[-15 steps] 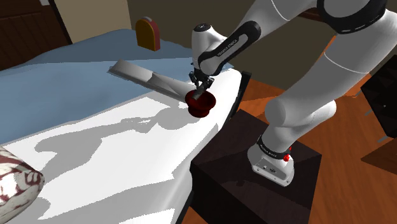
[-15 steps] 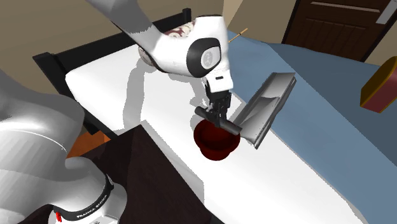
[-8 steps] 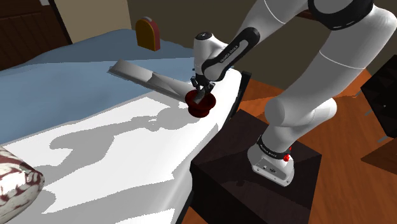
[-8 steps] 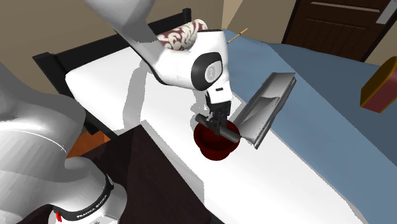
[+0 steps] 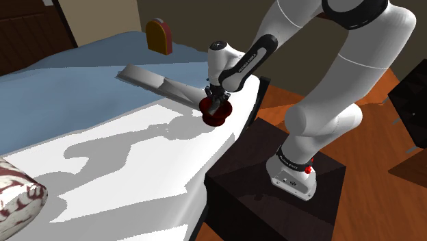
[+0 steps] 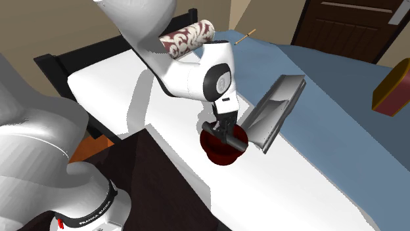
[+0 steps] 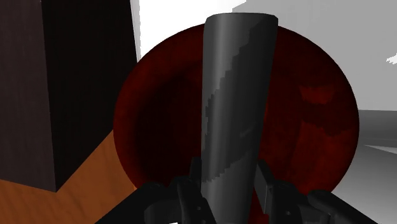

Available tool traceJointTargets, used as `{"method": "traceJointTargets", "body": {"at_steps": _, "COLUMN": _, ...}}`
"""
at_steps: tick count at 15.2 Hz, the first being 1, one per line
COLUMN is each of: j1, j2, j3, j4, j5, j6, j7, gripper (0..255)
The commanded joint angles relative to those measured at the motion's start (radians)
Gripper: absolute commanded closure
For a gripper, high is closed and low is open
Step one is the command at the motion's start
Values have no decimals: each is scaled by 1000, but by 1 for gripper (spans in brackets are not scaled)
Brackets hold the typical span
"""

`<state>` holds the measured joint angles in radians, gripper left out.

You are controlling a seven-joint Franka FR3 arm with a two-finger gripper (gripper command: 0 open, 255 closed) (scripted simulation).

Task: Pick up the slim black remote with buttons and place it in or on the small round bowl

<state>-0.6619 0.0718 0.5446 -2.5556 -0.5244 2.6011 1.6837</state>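
one grey slab (image 6: 276, 108) beside red bowl (image 6: 220, 154)

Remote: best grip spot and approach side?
Pinch the remote by its long edges, across the narrow width, from above, as the gripper does now over the dark red bowl. It is slim and long; end to end it probably exceeds the opening.

bowl (image 5: 217, 116): at bed (image 5: 137, 164) edge; mouth taken by gripper (image 6: 225, 130) clasping remote (image 7: 238, 83)
grey slab (image 6: 276, 105): just beside bowl, blocks low pass that side
stand (image 5: 253, 185): close under bed edge
orange arched block (image 5: 158, 35): well apart, no hindrance
free: bare bed top twd patterned pillow (image 5: 17, 195)
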Motion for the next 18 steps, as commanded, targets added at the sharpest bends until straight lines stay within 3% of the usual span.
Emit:
{"method": "traceJointTargets", "body": {"at_steps": 1, "j1": 0, "j2": 1, "j3": 0, "j4": 0, "j5": -1, "j6": 1, "j7": 1, "gripper": 255}}
{"method": "traceJointTargets", "body": {"at_steps": 3, "j1": 0, "j2": 1, "j3": 0, "j4": 0, "j5": -1, "j6": 1, "j7": 1, "gripper": 255}}
{"method": "traceJointTargets", "body": {"at_steps": 4, "j1": 0, "j2": 0, "j3": 0, "j4": 0, "j5": -1, "j6": 1, "j7": 1, "gripper": 0}}
{"method": "traceJointTargets", "body": {"at_steps": 9, "j1": 0, "j2": 1, "j3": 0, "j4": 0, "j5": -1, "j6": 1, "j7": 1, "gripper": 0}}
{"method": "traceJointTargets", "body": {"at_steps": 13, "j1": 18, "j2": -152, "j3": 37, "j4": -4, "j5": 217, "j6": -99, "j7": -152, "gripper": 0}}
{"method": "traceJointTargets", "body": {"at_steps": 18, "j1": 22, "j2": -152, "j3": 33, "j4": -4, "j5": 216, "j6": -99, "j7": -151, "gripper": 0}}
